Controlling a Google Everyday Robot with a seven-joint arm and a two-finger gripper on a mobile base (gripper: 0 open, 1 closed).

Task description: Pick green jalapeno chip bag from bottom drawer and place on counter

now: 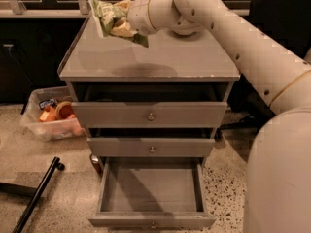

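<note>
Bottom drawer point(126, 221): pulled far out from the cabinet foot, grey floor and side walls in view, small round knob on the front panel. Shows only its own grey inner surface.

Middle drawer point(150, 147) and top drawer point(148, 114): both slightly ajar, with a dark gap above each front. Contents hidden.

Clear plastic bin point(34, 125): on the speckled floor, left of the cabinet. Holds orange and reddish items, kinds not readable.

Dark can-like object point(95, 163): on the floor, just beside the cabinet's lower left side. Black pole point(39, 193): lying aslant on the floor, further left.

Counter point(160, 59): grey glossy top with a thin pale edge. Carries a soft shadow near the middle of its front edge.

Green jalapeno chip bag point(108, 14): out of the drawer, held up over the counter's back-left corner, well apart from the front edge. Tilted, with the crinkled top towards the left edge and the lower tip pointing towards the counter's middle. Sits directly at the gripper's tip, spreading left from it and covering most of the fingers.

Gripper point(119, 25): at the end of the pale arm, reaching in from the right, above the back-left part of the counter. Clamped on the bag, with the pale fingertips showing at the bag's lower side. Touches nothing else visible.
</note>
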